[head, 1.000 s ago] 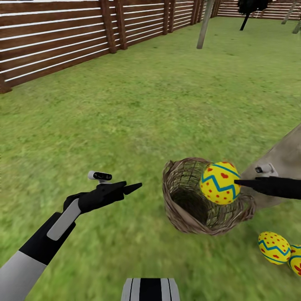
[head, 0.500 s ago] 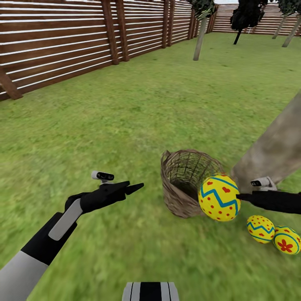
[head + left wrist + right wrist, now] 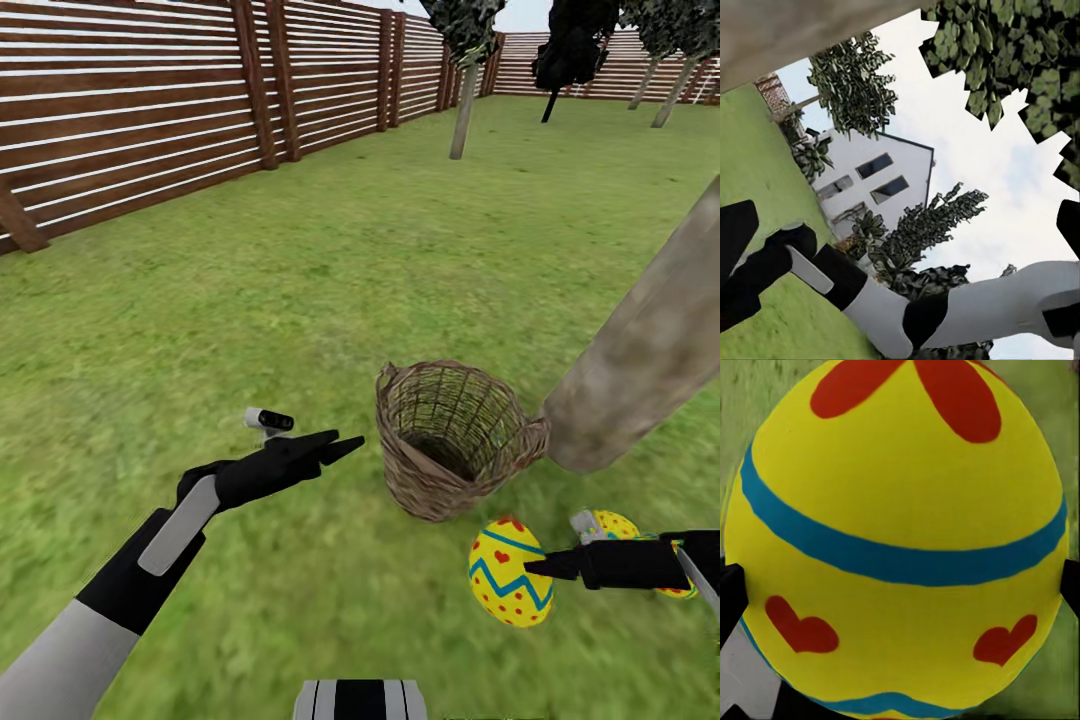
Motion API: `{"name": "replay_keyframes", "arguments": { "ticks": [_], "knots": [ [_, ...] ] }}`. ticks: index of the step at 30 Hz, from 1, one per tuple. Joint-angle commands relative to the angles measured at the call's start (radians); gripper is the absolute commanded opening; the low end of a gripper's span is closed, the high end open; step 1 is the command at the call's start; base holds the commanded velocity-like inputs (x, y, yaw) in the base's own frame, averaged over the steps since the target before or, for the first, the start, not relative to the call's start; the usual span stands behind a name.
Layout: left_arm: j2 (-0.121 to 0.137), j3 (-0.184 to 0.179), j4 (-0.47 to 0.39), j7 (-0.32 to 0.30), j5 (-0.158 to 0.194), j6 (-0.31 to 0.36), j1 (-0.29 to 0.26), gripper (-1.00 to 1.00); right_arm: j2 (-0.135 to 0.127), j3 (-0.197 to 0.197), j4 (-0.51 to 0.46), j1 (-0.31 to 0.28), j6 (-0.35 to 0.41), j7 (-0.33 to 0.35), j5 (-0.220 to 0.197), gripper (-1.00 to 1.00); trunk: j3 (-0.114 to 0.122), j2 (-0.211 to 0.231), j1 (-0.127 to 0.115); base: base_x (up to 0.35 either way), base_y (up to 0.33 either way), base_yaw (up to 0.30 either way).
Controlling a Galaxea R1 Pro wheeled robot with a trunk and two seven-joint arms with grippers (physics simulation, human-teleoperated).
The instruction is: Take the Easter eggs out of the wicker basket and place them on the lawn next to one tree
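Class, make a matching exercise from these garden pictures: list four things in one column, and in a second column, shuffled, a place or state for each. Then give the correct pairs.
Column one:
1. yellow Easter egg with blue zigzag band
2. brown open-weave wicker basket
3. left gripper
4. pale grey-tan tree trunk

Column two:
A. leaning, right beside the basket
B. standing on the lawn, no eggs visible inside
C. held in the right gripper, outside the basket
D. holding nothing, over the grass

Pairs: 1-C, 2-B, 3-D, 4-A
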Motion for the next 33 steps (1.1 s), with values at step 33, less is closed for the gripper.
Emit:
{"name": "replay_keyframes", "arguments": {
  "ticks": [33],
  "knots": [
    [-0.229, -0.183, -0.029, 0.031, -0.146, 0.004, -0.001, 1.00, -0.021, -0.317, -0.010, -0.001, 0.003, -0.463, 0.025, -1.00, 0.033, 0.000, 0.000, 0.000, -0.109, -0.244]
  ]
}}
